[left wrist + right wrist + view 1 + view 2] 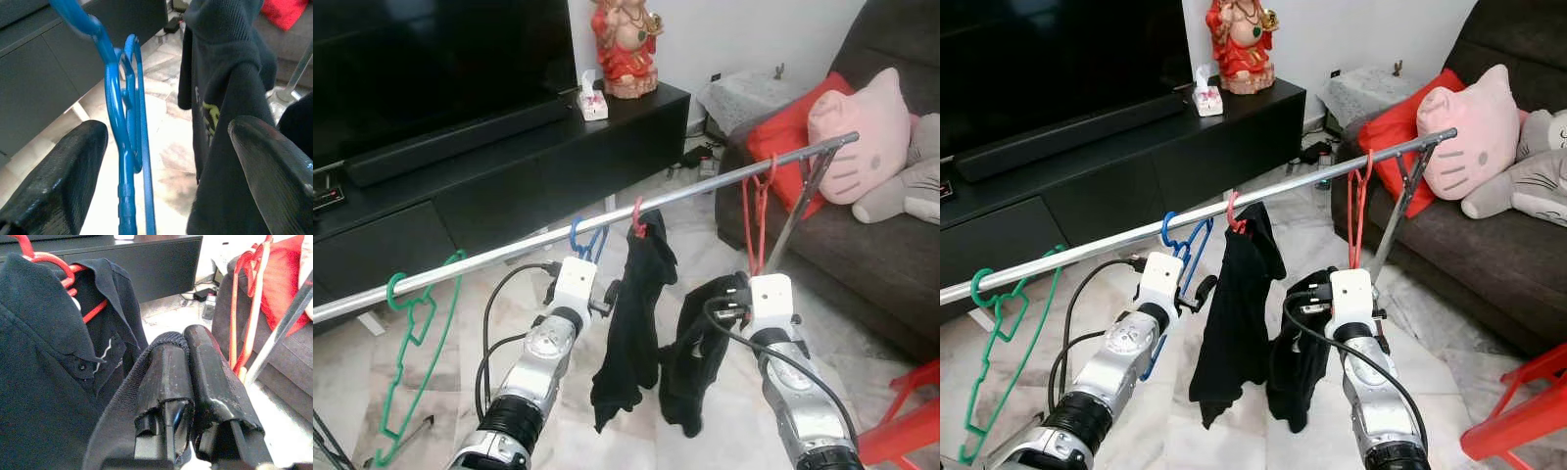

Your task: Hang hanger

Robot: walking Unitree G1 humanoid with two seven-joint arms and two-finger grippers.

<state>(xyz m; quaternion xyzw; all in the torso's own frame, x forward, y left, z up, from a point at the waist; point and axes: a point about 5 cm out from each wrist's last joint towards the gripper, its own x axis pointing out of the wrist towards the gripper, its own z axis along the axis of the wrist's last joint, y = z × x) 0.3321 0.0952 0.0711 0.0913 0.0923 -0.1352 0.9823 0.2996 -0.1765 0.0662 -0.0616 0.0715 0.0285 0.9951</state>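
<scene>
Steel rail (705, 186) runs across the room. Hung on it, left to right: green hanger (411, 333), blue hanger (1185, 245), red hanger carrying a black shirt (631, 323), bare red hanger (759, 211). Left gripper (166, 171) spread wide, fingers either side of the blue hanger's neck, no contact seen. Right gripper (190, 382) pressed together, pinching a fold of black garment (700, 362) hanging just below the rail, beside the shirt.

Bright even daylight; wrist-view foregrounds softly blurred.
</scene>
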